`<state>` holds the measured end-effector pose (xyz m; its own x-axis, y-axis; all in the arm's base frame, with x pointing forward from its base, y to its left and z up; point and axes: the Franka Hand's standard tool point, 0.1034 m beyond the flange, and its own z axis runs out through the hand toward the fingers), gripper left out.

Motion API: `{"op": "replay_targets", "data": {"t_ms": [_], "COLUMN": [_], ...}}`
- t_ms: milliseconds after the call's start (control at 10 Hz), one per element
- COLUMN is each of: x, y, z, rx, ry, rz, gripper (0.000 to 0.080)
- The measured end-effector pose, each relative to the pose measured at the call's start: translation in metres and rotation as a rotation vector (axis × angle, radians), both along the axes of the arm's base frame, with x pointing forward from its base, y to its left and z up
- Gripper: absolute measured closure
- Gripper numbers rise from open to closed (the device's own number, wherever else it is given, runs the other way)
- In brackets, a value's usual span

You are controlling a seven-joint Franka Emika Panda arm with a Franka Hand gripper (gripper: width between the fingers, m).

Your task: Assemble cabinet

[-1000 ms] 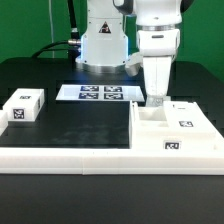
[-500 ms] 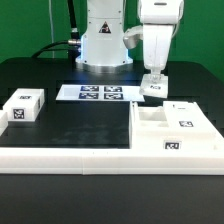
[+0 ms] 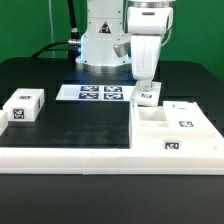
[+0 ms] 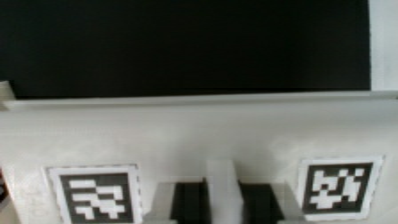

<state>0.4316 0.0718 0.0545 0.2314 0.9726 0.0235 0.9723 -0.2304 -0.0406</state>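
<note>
The cabinet [image 3: 176, 132], a white boxy body with tags, lies on the black table at the exterior view's right. My gripper [image 3: 146, 90] hangs just beyond its far left corner, shut on a small white tagged panel [image 3: 147, 98] held a little above the table. In the wrist view the panel [image 4: 196, 140] fills the lower half, with a tag on each side. My gripper [image 4: 228, 203] clamps a thin white edge of the panel between its dark fingers [image 4: 187, 204].
The marker board [image 3: 97, 93] lies at the back centre, in front of the arm's base. A small white tagged block [image 3: 22, 107] sits at the exterior view's left. A long low white rail [image 3: 70, 156] runs along the front.
My gripper rose from the cabinet's far left corner with the small tagged panel in it. It then moved toward the exterior view's left and sank a little.
</note>
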Motion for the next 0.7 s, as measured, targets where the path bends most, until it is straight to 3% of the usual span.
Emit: {"op": "replay_targets", "data": {"t_ms": [700], "x": [0.0087], "y": [0.0023], "z": [0.0023], "rx": [-0.002], "ry": [0.0], "rz": [-0.027], "gripper": [0.0729]}}
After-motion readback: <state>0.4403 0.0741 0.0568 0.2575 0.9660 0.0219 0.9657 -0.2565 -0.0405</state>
